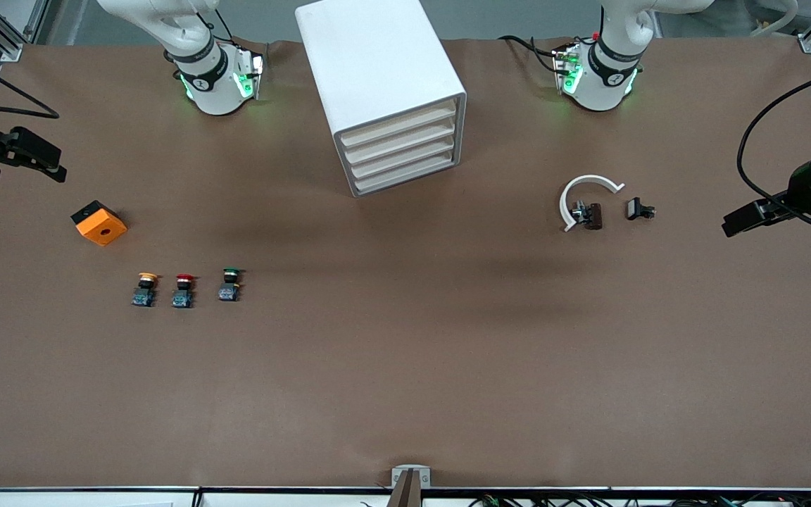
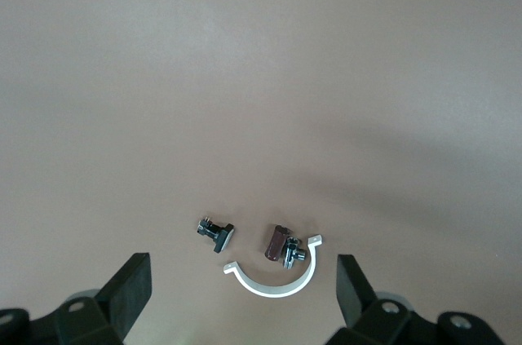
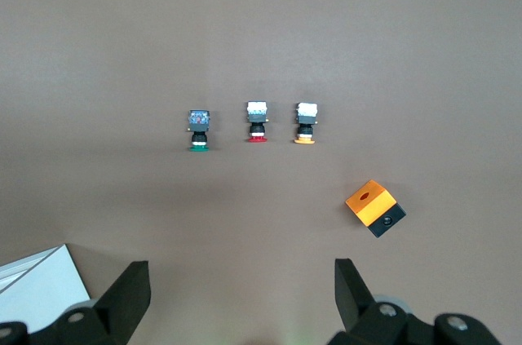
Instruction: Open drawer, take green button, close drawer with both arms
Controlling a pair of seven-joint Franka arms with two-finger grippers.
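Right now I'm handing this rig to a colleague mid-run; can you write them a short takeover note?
Left gripper: open, empty, waiting over the white curved clip and small dark fittings at the left arm's end of the table.
Right gripper: open, empty, over the right arm's end.
White boxy cabinet: all four cream-fronted drawers shut.
Green-capped push button: on the table beside the red-capped button and yellow-capped button, near the orange-and-black block.
Done: nothing.
Left: open drawer, take green button, close drawer.
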